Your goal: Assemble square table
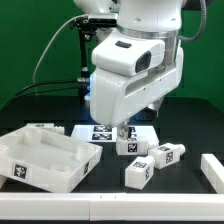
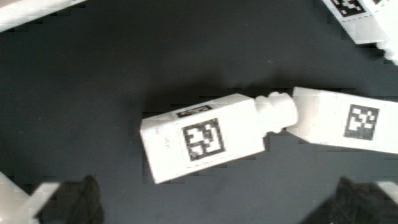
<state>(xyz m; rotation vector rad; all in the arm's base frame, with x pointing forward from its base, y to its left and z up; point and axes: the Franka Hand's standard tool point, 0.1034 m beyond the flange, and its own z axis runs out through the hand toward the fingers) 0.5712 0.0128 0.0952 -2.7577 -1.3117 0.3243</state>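
On the black tabletop [image 1: 110,185], the square top [image 1: 45,160] lies at the exterior view's left, rim up, ready to take legs. Further right my fingers [image 2: 71,203] hang spread wide, empty, over one tagged leg [image 2: 205,138], probably lining up a grasp. Another leg [image 2: 347,120] lies just beside it.

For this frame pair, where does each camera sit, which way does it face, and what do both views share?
Exterior view: off the arm, slightly above table height, facing the white robot arm over the black table; the large white square tray-like top lies at the exterior view's left.
Wrist view: on the wrist, looking down at three white tagged block legs; only the open jaws' dark tips show.
Shared: black table and probably those legs.
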